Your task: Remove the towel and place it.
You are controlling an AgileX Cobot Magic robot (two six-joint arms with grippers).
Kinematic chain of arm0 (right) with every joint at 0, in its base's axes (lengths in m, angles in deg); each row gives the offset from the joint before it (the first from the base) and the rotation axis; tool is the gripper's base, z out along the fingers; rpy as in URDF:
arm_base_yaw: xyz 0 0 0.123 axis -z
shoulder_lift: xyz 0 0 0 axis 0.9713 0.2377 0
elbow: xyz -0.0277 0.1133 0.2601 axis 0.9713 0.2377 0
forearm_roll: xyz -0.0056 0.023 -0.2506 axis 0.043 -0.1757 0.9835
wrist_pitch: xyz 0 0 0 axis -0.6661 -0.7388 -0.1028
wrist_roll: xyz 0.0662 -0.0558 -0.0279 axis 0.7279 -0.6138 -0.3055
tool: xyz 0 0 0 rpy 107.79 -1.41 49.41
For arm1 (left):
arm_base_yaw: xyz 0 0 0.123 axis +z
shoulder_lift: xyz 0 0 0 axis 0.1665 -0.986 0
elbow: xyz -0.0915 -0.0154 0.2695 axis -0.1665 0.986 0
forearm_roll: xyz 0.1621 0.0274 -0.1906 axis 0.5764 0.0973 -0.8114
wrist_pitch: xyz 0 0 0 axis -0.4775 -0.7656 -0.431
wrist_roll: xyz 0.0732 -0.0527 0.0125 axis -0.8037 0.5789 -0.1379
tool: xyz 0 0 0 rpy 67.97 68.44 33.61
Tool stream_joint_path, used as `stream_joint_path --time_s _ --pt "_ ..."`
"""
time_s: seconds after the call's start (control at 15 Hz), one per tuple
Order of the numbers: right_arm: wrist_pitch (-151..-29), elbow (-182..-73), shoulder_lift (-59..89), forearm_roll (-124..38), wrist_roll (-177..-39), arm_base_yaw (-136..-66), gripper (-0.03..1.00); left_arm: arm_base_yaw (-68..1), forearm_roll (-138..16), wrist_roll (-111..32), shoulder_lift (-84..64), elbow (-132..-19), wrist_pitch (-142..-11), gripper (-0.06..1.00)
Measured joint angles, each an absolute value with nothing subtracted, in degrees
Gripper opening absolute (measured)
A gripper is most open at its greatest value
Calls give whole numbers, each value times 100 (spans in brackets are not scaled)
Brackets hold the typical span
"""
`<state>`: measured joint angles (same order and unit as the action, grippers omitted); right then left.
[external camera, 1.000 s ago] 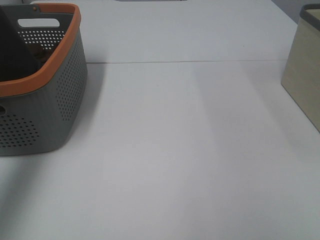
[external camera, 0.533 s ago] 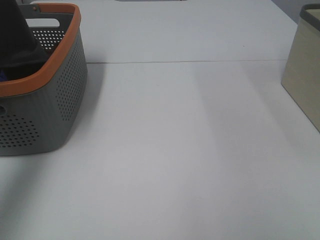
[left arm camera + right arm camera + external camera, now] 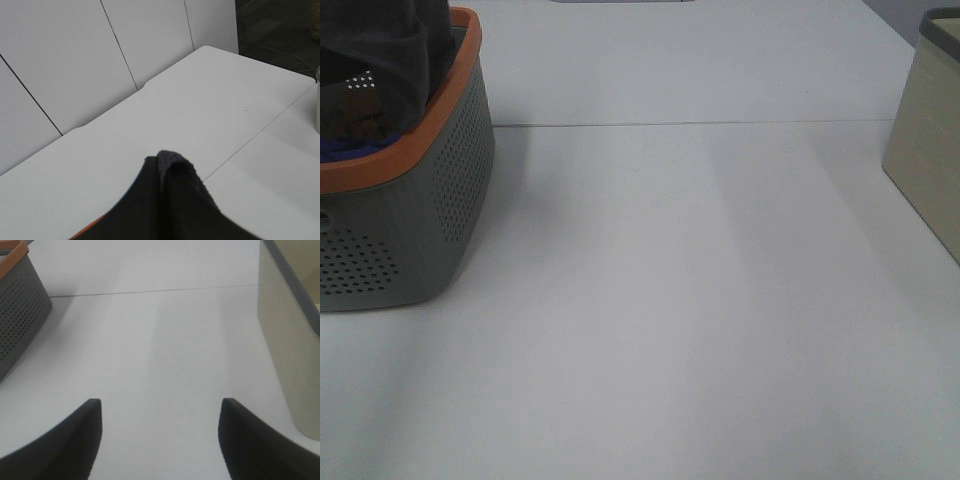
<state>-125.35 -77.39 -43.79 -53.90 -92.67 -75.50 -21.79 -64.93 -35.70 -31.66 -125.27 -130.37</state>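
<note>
Towel hangs vertically into the basket, clamped in the left end effector; right end effector gapes empty.

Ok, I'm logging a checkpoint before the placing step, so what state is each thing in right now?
towel: held up over the basket, pinched by the left gripper.
left gripper: shut on the towel.
right gripper: open, empty, above the table.
basket: upright on the table, blue cloth inside.
beige bin: upright at the right, contents hidden.
</note>
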Motion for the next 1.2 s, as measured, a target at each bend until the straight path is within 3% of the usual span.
stream_joint_path --time_s 0.4,0.73,1.2 --pt "-11721 -7991 -2270 -7218 -11204 -7550 59 -3394 -4929 -2619 -4295 -13627 -12292 0" --pt "-11423 -8890 -162 -8817 -13060 -7550 59 -3835 -4786 -2545 -4931 -13793 -11473 0" --pt "-11458 -9526 1414 -11057 -15111 -7550 59 -4064 -4751 -2436 -5406 -13793 -11312 0"
